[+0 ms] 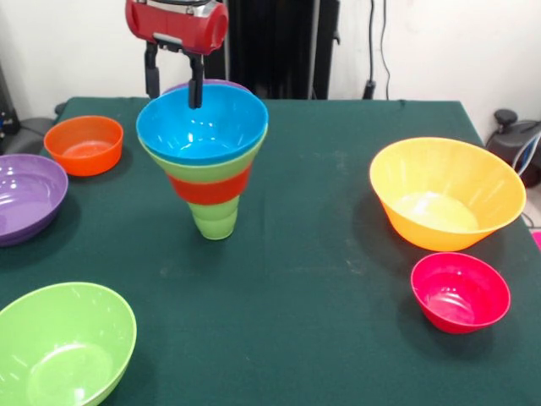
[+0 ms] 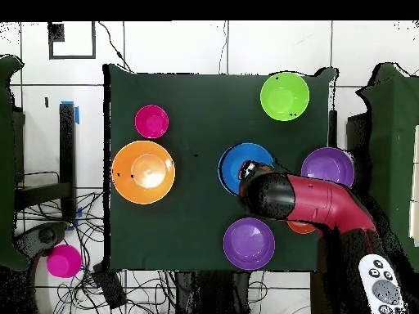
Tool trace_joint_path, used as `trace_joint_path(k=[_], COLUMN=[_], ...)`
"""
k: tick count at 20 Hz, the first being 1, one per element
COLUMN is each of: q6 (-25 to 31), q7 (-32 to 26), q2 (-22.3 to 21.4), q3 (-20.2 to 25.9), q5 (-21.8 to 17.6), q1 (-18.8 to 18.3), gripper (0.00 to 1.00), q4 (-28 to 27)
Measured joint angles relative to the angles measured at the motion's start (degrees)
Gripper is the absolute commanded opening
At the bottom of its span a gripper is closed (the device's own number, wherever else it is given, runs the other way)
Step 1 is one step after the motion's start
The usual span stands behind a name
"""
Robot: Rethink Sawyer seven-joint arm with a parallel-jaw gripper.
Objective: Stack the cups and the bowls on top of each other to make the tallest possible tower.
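While gripper (image 1: 174,85) straddles blue bowl (image 1: 203,128) rim w/ fingers spread, tower (image 1: 207,182) upright

Legible markings: none found.
No text, label, brand, number or sign can be read on the bowls (image 1: 445,193), the tower (image 1: 205,161), the arm (image 2: 315,203) or the table (image 1: 321,296); the arm's control panel at the overhead view's lower edge carries buttons, but any marks on them are too small to make out.
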Motion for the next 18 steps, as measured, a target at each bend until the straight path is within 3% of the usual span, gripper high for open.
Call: trace_joint_path(k=[13, 18], q6=[0.01, 2.51], q7=[0.00, 0.00], q2=[-0.11, -1.18], q3=[0.35, 1.48], q5=[-0.01, 0.42], q1=[-0.01, 0.01], gripper=[1.00, 1.00], q4=[-0.13, -1.58])
